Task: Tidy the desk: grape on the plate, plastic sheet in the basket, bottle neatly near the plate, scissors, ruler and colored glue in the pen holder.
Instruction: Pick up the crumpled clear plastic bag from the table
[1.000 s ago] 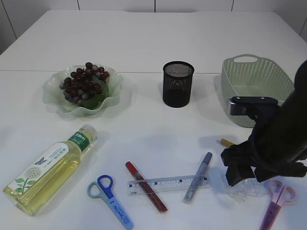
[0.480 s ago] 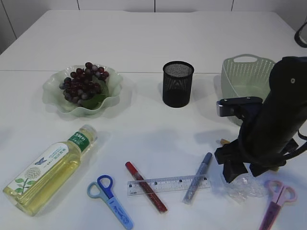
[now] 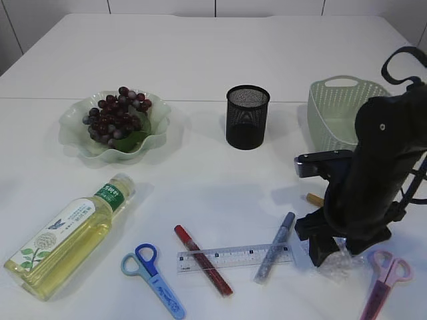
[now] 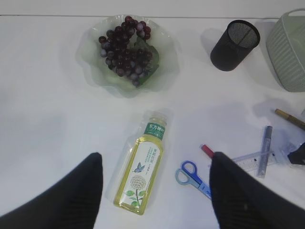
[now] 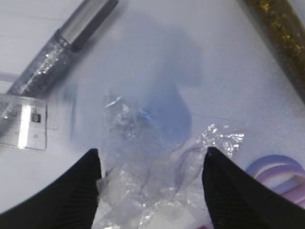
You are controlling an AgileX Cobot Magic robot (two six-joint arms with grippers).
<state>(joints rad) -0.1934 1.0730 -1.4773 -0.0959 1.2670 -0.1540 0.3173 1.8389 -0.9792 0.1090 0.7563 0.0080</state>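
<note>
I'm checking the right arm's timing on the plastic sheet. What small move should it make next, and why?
Probably close the right gripper on the plastic sheet. In the wrist view its open fingers stand on either side of the crumpled sheet, which lies on the table beside the pink scissors. The basket behind stands ready to take it.

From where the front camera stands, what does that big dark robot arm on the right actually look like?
The right arm is bulky, matte black and rounded, with a black cable loop arching above it. Its right gripper has two wide black fingers with finely ribbed surfaces.
</note>
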